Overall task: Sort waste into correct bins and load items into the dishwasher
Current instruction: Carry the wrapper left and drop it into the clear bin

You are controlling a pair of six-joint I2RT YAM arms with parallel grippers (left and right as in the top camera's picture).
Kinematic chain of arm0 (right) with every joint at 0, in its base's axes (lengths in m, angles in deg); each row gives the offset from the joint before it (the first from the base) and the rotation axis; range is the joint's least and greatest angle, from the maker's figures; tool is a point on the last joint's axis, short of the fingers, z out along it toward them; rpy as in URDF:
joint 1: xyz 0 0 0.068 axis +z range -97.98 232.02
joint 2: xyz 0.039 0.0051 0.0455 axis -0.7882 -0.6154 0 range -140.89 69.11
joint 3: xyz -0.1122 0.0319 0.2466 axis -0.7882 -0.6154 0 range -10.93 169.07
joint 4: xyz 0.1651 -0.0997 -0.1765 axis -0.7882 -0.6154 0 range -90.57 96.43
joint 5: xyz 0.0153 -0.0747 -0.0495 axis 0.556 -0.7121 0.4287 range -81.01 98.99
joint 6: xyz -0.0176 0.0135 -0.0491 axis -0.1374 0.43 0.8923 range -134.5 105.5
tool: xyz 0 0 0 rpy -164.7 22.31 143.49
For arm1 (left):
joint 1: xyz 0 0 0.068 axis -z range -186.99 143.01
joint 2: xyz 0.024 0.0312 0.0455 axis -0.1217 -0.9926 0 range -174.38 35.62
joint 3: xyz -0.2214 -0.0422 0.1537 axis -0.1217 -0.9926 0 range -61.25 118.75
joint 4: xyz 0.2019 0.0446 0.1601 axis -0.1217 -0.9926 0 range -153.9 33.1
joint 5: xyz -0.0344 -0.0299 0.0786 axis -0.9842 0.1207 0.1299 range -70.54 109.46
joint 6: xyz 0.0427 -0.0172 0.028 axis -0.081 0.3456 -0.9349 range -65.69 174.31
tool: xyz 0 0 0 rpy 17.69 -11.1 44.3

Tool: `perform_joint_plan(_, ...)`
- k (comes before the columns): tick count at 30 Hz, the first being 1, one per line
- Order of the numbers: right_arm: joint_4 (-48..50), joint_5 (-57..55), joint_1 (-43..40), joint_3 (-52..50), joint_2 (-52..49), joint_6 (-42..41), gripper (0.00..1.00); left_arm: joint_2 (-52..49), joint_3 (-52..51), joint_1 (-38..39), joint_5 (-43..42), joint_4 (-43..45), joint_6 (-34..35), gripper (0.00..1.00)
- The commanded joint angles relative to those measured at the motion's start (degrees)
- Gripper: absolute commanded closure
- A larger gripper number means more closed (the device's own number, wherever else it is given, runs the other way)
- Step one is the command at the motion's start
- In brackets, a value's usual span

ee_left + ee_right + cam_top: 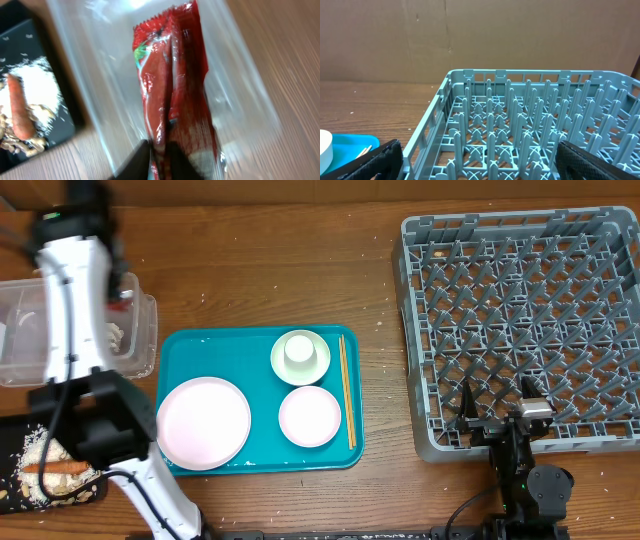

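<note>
My left gripper is shut on the shiny red snack wrapper and holds it over the clear plastic tub, which sits at the far left of the table. The black tray beside it holds pale crumbs and the orange stick. On the teal tray lie the pink plate, a white plate, a white cup on another white plate, and chopsticks. My right gripper is open at the near edge of the grey dish rack. The tissue is partly in view in the tub.
The left arm covers much of the tub from above. The rack's upright pegs fill the right wrist view. Bare wooden table lies between the teal tray and the rack.
</note>
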Motion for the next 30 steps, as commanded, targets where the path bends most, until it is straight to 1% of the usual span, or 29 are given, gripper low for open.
perform_joint_plan(1,0.2,-0.2,-0.3,-0.6,0.4,-0.2,0.00,0.2,0.9,-7.9,-0.3,1.0,-0.6,0.33)
perform_joint_plan(2,0.2,-0.2,-0.3,-0.6,0.4,-0.2,0.00,0.2,0.7,-9.9,-2.1,0.9,-1.4,0.03)
perform_joint_plan(3,0.2,-0.2,-0.3,-0.6,0.4,-0.2,0.00,0.2,0.7,-11.2,-4.1,0.7,-3.3,0.00)
perform_joint_plan(7,0.2,-0.2,-0.3,-0.6,0.4,-0.2,0.00,0.2,0.7,-13.6,-11.5,-3.2,-8.3,0.00)
perform_joint_plan(8,0.2,-0.2,-0.3,-0.6,0.4,-0.2,0.00,0.2,0.7,-13.9,-15.1,-5.6,-9.3,0.00)
perform_joint_plan(12,0.2,-0.2,-0.3,-0.6,0.4,-0.2,0.00,0.2,0.7,-12.0,-20.9,-9.1,-12.2,0.01)
perform_joint_plan(13,0.2,-0.2,-0.3,-0.6,0.4,-0.2,0.00,0.2,0.7,-11.1,-21.2,-9.8,-12.6,0.02)
perform_joint_plan(17,0.2,-0.2,-0.3,-0.6,0.4,-0.2,0.00,0.2,0.7,-2.8,-21.2,-11.4,-15.8,0.02)
perform_joint_plan(19,0.2,-0.2,-0.3,-0.6,0.4,-0.2,0.00,0.2,0.6,2.8,-20.2,-10.8,-19.4,0.01)
perform_joint_plan(22,0.2,-0.2,-0.3,-0.6,0.4,-0.2,0.00,0.2,0.5,9.7,-17.0,-9.8,-20.4,0.00)
perform_joint_plan(25,0.2,-0.2,-0.3,-0.6,0.4,-0.2,0.00,0.2,0.5,15.5,-17.2,-8.7,-24.8,0.00)
perform_joint_plan(26,0.2,-0.2,-0.3,-0.6,0.4,-0.2,0.00,0.2,0.5,18.1,-15.4,-8.0,-25.3,0.00)
perform_joint_plan(28,0.2,-0.2,-0.3,-0.6,0.4,-0.2,0.00,0.2,0.5,20.2,-12.9,-6.8,-25.3,0.00)
perform_joint_plan(30,0.2,-0.2,-0.3,-0.6,0.4,-0.2,0.00,0.2,0.5,19.8,-12.9,-5.9,-24.0,0.00)
